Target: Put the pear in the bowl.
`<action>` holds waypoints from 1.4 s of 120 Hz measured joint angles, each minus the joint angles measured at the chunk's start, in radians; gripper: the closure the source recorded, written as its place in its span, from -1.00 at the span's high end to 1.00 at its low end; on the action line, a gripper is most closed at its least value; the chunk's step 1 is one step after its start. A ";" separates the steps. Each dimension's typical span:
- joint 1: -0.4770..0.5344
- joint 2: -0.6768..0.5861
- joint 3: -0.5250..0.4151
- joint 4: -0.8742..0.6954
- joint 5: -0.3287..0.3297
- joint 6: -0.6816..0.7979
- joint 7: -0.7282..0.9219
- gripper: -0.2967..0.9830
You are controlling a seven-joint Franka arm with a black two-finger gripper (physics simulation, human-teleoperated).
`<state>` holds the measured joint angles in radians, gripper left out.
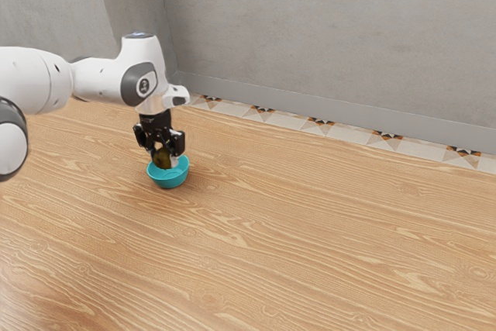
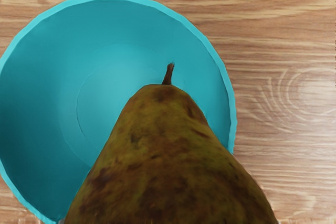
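Low over the bowl, my black gripper [image 1: 163, 153] points downward and is shut on the pear [image 1: 161, 158], with a finger on either side of it. The teal bowl [image 1: 170, 181] rests on the table just beneath, and the pear's lower part overlaps its opening. Seen from the hand, the brown-green pear [image 2: 168, 156] lies large at the lower edge, its stem over the inside of the bowl [image 2: 115, 30]. Whether the pear touches the bowl cannot be told.
A wooden table [image 1: 310, 246] surrounds the bowl. Behind it run a patterned tile strip [image 1: 318, 128] and a grey wall [image 1: 333, 36]. The white arm reaches in from the exterior view's left, above the table.
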<state>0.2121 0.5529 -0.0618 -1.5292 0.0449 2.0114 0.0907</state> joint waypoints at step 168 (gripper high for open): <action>-0.051 -0.387 -0.029 -0.053 -0.029 -0.232 0.043 0.52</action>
<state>0.1610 0.1659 -0.0905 -1.5825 0.0156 1.7795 0.1336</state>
